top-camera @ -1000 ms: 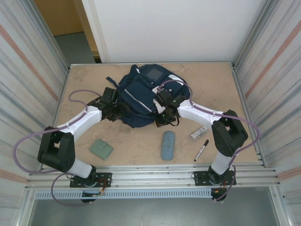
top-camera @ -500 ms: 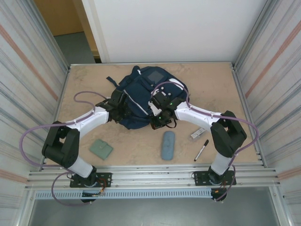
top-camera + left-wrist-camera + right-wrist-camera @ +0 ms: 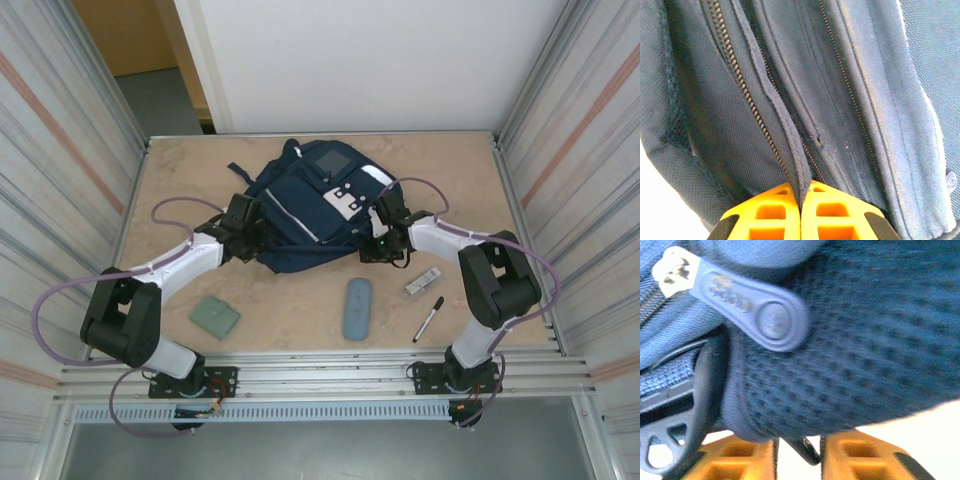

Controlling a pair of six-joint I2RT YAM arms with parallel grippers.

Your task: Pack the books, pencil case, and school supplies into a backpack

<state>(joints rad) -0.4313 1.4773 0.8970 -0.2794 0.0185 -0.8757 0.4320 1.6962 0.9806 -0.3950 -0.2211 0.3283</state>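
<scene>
The navy backpack [image 3: 300,205] lies at the table's middle back. At its left edge, my left gripper [image 3: 247,224] is shut on a fabric flap beside a zip [image 3: 790,125]; its orange fingers [image 3: 770,215] pinch the strip with the left gripper [image 3: 802,197] fully closed. My right gripper [image 3: 380,240] is at the backpack's lower right side, open, with mesh fabric [image 3: 865,340] just above the right gripper [image 3: 797,452] and a thin dark tab hanging in the gap. The blue-grey pencil case [image 3: 356,308], black marker [image 3: 429,318], silvery bar [image 3: 423,281] and grey-green pad [image 3: 215,316] lie on the table. The books are out of view.
Striped curtains close in the table on the left and right. A grey zip pull [image 3: 755,315] and a black plastic buckle [image 3: 670,425] sit close to my right fingers. The loose items lie between the backpack and the near rail [image 3: 320,365].
My left gripper has closed on the flap at the backpack's left edge. My right gripper has moved right, from the backpack's front to its right side, and its jaws have parted.
</scene>
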